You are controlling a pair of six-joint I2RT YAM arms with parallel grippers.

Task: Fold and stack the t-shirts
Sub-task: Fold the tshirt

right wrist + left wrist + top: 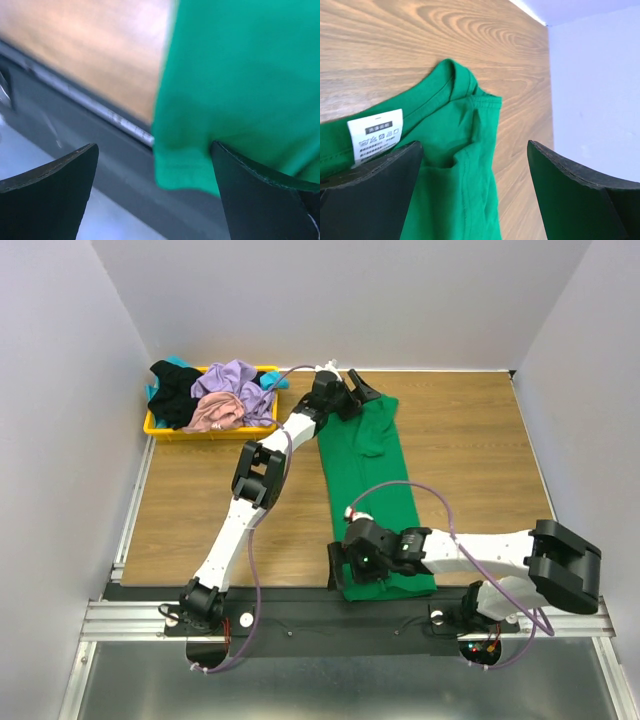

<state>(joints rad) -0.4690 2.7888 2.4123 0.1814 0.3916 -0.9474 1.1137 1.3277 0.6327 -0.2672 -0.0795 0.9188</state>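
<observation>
A bright green t-shirt (372,485) lies as a long narrow strip down the middle of the table, from the far edge to the near edge. My left gripper (350,392) is open over its far end, where the collar (451,75) and white label (376,135) show. My right gripper (348,575) is open over the shirt's near left corner (187,165), which hangs over the table's front edge. Lavender (235,385), dusty pink (212,416), black (175,395) and teal (178,363) shirts lie piled in the yellow tray (160,430).
The yellow tray sits at the table's far left corner. A black strip and metal rail (300,615) run along the near edge. White walls (60,390) close in the left, back and right sides.
</observation>
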